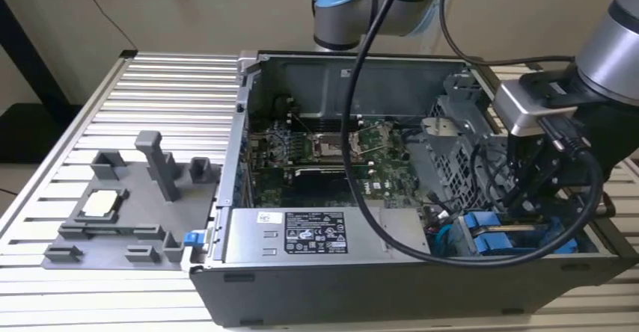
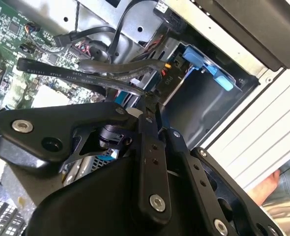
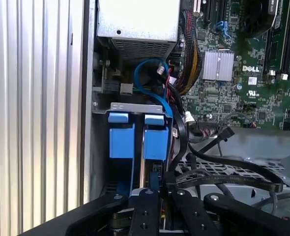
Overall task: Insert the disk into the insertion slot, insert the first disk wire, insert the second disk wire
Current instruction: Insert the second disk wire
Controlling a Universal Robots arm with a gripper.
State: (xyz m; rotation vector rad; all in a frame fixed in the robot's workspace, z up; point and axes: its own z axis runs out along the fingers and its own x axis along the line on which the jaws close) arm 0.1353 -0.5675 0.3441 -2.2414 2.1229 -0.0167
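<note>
Two blue-framed units side by side in the insertion slot [image 3: 116,106], disk [image 3: 156,142] apparently seated; gripper [image 3: 144,194] low over the bay, fingers [image 3: 144,201] pressed together, seemingly pinching a wire

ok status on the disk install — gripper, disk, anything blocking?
Gripper low in the case at the drive cage. Disk's blue carrier seated in the insertion slot. Black cables draped close beside the gripper.

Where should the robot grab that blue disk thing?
Probably by the tabbed end of the disk and its blue frame, coming from the open side of the computer case. That end faces outward, while the rest sits down in the metal cage.
</note>
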